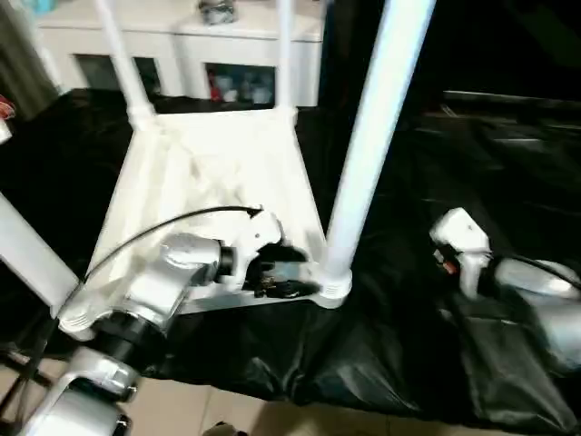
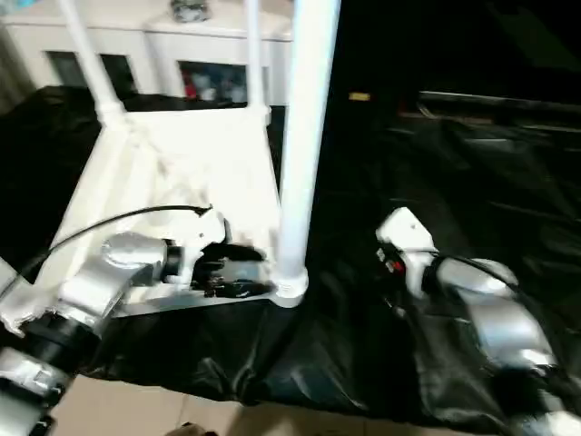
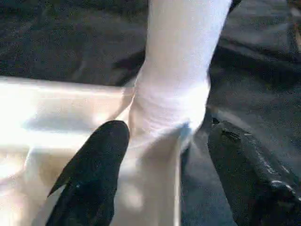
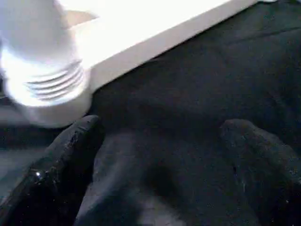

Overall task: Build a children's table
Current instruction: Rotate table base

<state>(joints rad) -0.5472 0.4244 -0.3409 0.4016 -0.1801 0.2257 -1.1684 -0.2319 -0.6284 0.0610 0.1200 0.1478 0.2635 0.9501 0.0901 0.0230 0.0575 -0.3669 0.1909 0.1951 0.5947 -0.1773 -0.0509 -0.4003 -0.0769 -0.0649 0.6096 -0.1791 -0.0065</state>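
The children's table lies upside down on black cloth, its white top (image 1: 209, 173) showing the underside. A thick white leg (image 1: 372, 136) stands upright in the near right corner socket (image 1: 334, 286). Two more legs (image 1: 123, 64) rise at the far corners, and another leg (image 1: 27, 250) slants at the near left. My left gripper (image 3: 164, 160) is open, one finger (image 3: 101, 160) at the base of the near right leg and the other finger (image 3: 244, 174) standing clear of it. My right gripper (image 4: 160, 155) hangs open over the cloth just right of that corner, holding nothing.
A white cabinet (image 1: 182, 45) with glass doors stands behind the work surface. The black cloth (image 1: 436, 363) is wrinkled and ends at the near edge above the tiled floor (image 1: 227, 409). A black cable (image 1: 163, 227) arcs over my left forearm.
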